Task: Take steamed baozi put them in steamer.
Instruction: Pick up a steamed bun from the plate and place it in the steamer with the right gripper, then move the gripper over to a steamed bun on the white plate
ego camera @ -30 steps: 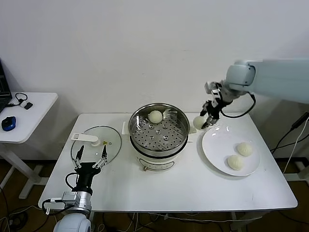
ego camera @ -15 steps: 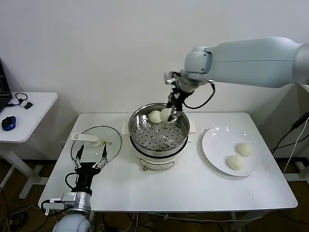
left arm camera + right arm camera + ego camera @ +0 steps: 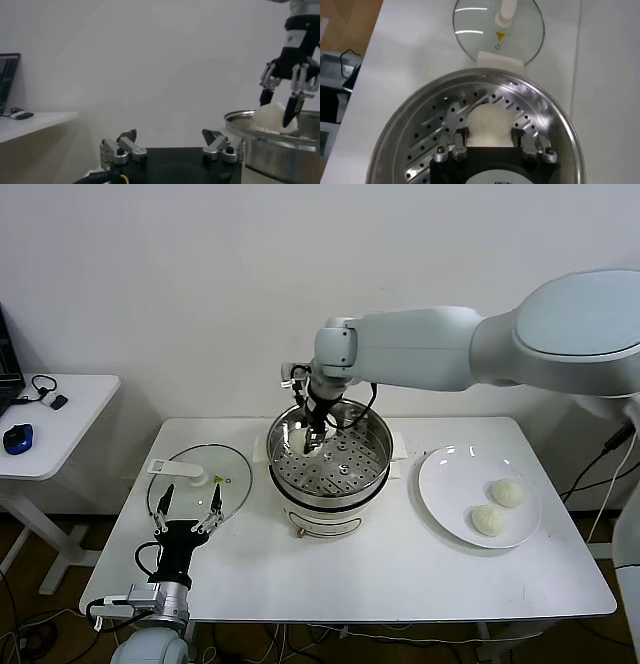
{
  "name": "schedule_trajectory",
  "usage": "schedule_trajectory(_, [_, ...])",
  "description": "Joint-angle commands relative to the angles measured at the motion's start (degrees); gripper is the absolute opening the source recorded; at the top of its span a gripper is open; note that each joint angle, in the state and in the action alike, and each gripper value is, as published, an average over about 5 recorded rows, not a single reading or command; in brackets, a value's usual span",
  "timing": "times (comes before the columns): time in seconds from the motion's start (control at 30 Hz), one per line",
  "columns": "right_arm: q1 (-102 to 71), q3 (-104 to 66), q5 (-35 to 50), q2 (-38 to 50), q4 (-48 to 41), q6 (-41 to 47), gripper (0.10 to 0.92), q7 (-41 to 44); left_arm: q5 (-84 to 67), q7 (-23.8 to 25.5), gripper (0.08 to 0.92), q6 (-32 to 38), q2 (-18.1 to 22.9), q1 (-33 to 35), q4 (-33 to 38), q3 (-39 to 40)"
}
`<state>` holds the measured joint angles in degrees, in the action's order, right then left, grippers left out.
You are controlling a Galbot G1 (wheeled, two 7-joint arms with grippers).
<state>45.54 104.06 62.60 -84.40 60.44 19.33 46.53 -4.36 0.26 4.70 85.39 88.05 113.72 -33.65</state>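
My right gripper [image 3: 310, 440] hangs inside the steamer [image 3: 372, 469], fingers clamped on a bun [image 3: 490, 125] — it sits over the perforated tray on the steamer's left side. Two more buns [image 3: 497, 506] lie on the plate [image 3: 450, 484]. My left gripper [image 3: 187, 506] rests with fingers apart by the glass lid [image 3: 235, 464].

Plain white wall [image 3: 180, 284]; white side table [image 3: 60, 434] at left.
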Motion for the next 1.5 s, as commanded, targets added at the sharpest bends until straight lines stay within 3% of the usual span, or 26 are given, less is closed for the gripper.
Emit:
schedule_trajectory(0.03, [-6.7, -1.7, -1.6, -3.8, -6.7, 0.2, 0.587, 0.4, 0.0, -0.1, 0.823, 0.1, -0.1, -0.2, -0.5, 0.0])
schedule_trajectory(0.37, [-7.5, -2.4, -2.8, -4.5, -8.2, 0.2, 0.612, 1.3, -0.1, -0.1, 0.823, 0.0, -0.5, -0.5, -0.5, -0.1])
schedule_trajectory(0.77, [-2.2, -3.0, -3.0, -0.4, -4.6, -0.2, 0.810, 3.1, -0.2, -0.1, 0.823, -0.1, -0.6, -0.4, -0.2, -0.2])
schedule_trajectory(1.17, [14.2, 4.1, -4.8, 17.5, 9.0, -7.4, 0.823, 12.7, 0.0, 0.1, 0.823, -1.0, -0.8, 0.2, 1.6, -0.7])
schedule_trajectory(1.5, [18.4, 12.0, -15.5, 34.4, 17.1, -13.5, 0.823, 15.8, 1.7, 0.0, 0.823, -0.4, 0.1, 1.3, 1.3, -0.3])
